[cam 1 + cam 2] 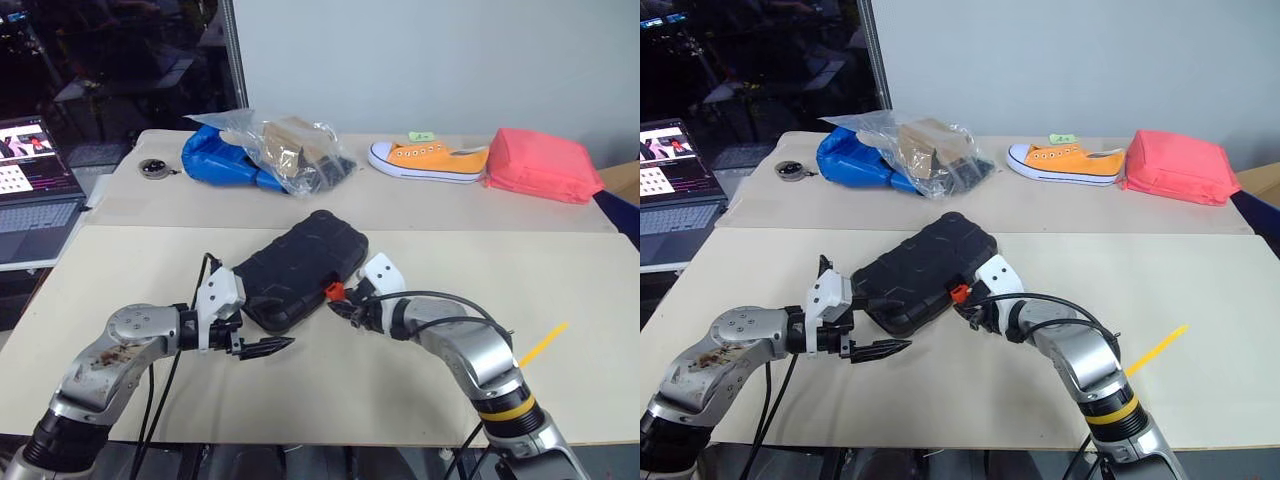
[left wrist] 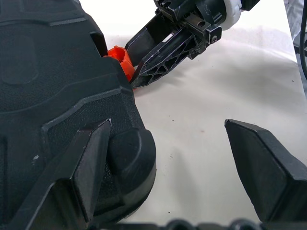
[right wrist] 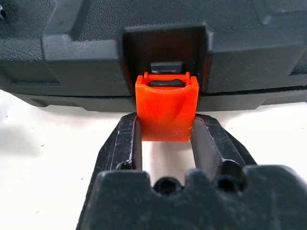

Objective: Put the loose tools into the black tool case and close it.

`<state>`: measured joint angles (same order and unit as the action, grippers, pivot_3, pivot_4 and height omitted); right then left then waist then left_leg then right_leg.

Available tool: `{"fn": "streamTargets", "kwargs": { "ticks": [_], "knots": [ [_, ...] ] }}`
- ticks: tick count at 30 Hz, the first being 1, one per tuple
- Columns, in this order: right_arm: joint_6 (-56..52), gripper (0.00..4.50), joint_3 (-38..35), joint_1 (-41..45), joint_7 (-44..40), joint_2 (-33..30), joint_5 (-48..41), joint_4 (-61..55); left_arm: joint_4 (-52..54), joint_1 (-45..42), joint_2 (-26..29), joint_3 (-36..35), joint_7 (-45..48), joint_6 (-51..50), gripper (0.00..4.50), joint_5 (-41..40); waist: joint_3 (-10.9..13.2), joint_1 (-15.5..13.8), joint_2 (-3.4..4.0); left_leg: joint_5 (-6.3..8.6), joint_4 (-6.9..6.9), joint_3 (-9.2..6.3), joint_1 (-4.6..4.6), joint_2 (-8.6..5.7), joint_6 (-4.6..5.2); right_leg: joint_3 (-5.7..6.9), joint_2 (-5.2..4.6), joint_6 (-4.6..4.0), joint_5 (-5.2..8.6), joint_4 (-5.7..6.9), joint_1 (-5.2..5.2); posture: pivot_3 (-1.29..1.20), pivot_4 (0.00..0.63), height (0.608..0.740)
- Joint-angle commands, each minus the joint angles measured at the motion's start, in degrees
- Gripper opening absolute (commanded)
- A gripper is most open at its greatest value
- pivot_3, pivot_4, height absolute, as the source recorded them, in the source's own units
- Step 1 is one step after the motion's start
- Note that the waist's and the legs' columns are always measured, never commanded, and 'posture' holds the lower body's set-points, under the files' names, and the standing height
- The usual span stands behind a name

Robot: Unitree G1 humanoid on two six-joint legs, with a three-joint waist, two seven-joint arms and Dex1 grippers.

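Pinching the orange latch [image 3: 166, 111] between its fingers, the right gripper [image 1: 345, 303] sits at the closed case's [image 1: 300, 270] 5 o'clock edge. At the case's 7 o'clock corner, the left gripper [image 1: 262, 346] has its fingers spread wide, one touching the shell.

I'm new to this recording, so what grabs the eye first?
The closed black tool case lies mid-table, and the right gripper pinches its orange latch. The left gripper gapes at the case's near corner. At the table's far edge sits an orange shoe.
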<state>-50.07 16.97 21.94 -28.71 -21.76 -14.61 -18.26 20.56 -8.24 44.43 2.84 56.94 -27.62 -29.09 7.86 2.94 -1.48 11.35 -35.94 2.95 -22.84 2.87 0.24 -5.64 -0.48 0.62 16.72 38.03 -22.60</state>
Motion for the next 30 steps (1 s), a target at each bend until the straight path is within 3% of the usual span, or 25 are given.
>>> {"fn": "streamTargets", "kwargs": {
  "ticks": [1, 13, 15, 19, 25, 30],
  "knots": [
    [4.21, 1.18, -0.76, 1.28, -1.20, 0.19, 0.09, -2.26, -1.68, -0.22, 0.46, -0.29, -0.08, -0.01, 4.11, 1.56, 0.00, 0.07, 0.00, 0.00, 0.00, 0.00, 0.00, 0.01, 0.00, 0.00, 0.01, 0.01, 0.01, 0.00, 0.00, 0.00, 0.150, 0.740],
    [7.55, 1.18, -0.39, 1.29, -1.21, 1.54, 1.96, -0.91, -2.08, -0.35, -0.19, 1.16, -0.05, 0.64, 4.11, 2.71, 0.00, 0.55, 0.00, 0.00, 0.02, 0.00, -0.32, -0.01, 0.00, -0.01, -0.02, -0.15, -0.09, 0.01, -0.33, 0.00, 0.150, 0.740],
    [7.65, 2.18, 0.09, 1.96, -1.25, 1.97, 2.46, 0.49, -1.89, -0.28, -0.31, 1.35, -0.01, 0.59, 4.11, 2.82, 0.00, 0.66, 0.00, 0.00, 0.02, -0.01, -0.31, -0.01, 0.00, -0.01, -0.02, -0.15, -0.09, 0.02, -0.33, 0.00, 0.150, 0.740],
    [6.50, 3.38, 0.65, 1.66, -2.29, 1.51, 2.44, -0.23, -1.83, -0.29, -0.66, 1.48, 0.00, 0.24, 4.11, 2.91, 0.00, 0.90, 0.00, 0.00, 0.01, 0.00, -0.24, 0.00, 0.00, -0.01, 0.01, -0.12, -0.08, 0.03, -0.27, 0.00, 0.150, 0.740],
    [2.38, 3.38, -4.17, -0.27, -4.75, -3.39, -0.75, -4.98, -1.88, -0.57, -1.19, 1.47, -0.30, -0.18, 4.11, 2.85, 0.00, 0.62, 0.00, 0.00, 0.00, -0.01, -0.19, -0.02, 0.00, 0.00, -0.06, -0.04, -0.04, -0.01, -0.14, 0.00, 0.150, 0.740],
    [-0.47, 2.14, -6.14, -1.13, -5.57, -4.98, -2.96, -5.79, -2.30, -0.91, -1.42, 1.52, -0.35, -0.19, 4.11, 2.94, 0.00, 0.61, 0.00, 0.01, 0.04, -0.02, -0.19, -0.02, 0.00, 0.02, -0.04, -0.06, -0.04, -0.03, -0.14, 0.00, 0.150, 0.740]
  ]
}}
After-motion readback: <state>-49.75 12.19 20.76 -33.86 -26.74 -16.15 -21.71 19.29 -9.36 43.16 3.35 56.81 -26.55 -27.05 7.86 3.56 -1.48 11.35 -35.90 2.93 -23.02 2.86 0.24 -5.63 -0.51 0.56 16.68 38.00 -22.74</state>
